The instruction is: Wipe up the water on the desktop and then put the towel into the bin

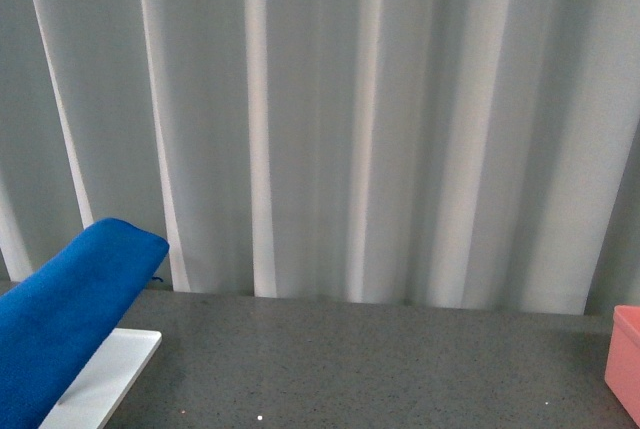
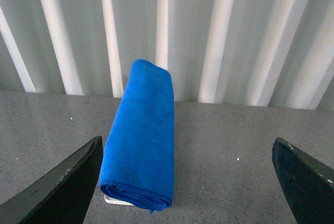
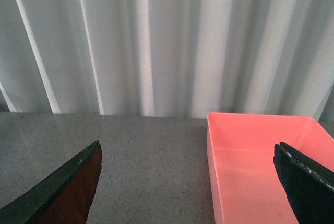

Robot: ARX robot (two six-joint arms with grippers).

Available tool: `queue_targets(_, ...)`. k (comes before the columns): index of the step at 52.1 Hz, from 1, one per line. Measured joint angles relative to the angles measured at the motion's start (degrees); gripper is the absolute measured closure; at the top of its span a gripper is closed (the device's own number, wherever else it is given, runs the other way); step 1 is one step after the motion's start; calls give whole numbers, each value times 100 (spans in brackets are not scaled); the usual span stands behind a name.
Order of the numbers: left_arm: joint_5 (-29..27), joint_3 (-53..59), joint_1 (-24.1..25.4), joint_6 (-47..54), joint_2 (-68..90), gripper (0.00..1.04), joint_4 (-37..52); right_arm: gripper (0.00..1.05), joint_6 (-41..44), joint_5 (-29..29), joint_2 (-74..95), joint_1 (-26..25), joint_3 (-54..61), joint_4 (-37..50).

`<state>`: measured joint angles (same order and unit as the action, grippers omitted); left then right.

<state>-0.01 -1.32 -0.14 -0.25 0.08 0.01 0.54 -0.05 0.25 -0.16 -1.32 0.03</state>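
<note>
The blue towel (image 1: 60, 319) lies folded over a white tray at the front view's lower left. In the left wrist view the towel (image 2: 143, 135) lies as a long folded roll on the dark grey desktop (image 2: 229, 140), ahead of my left gripper (image 2: 188, 182), which is open and empty with its fingers (image 2: 68, 182) wide apart. The salmon-pink bin (image 3: 261, 166) stands on the desktop (image 3: 146, 161) ahead of my open, empty right gripper (image 3: 188, 182). The bin's edge (image 1: 625, 359) shows at the front view's right. I see no water on the desktop (image 1: 380, 364).
A flat white tray (image 1: 105, 379) lies under the towel; its corner (image 2: 112, 199) shows in the left wrist view. A pale pleated curtain (image 1: 350, 119) hangs along the desktop's far edge.
</note>
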Motion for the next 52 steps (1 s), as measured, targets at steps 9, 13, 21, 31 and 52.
queue_targets(9,0,0,0,0,0,7,0,7,0,0,0,0,0,0)
queue_targets(13,-343,-116,-101,-205,179,7,-354,7,0,0,0,0,0,0)
queue_targets(21,-116,-1073,92,-872,2369,7,-752,7,0,-17,-2,0,0,0)
queue_targets(31,385,-3755,293,-46,6476,7,667,7,0,0,-4,0,0,0)
queue_targets(52,-684,-7176,-142,1423,10758,7,-212,7,0,-2,-4,0,0,0)
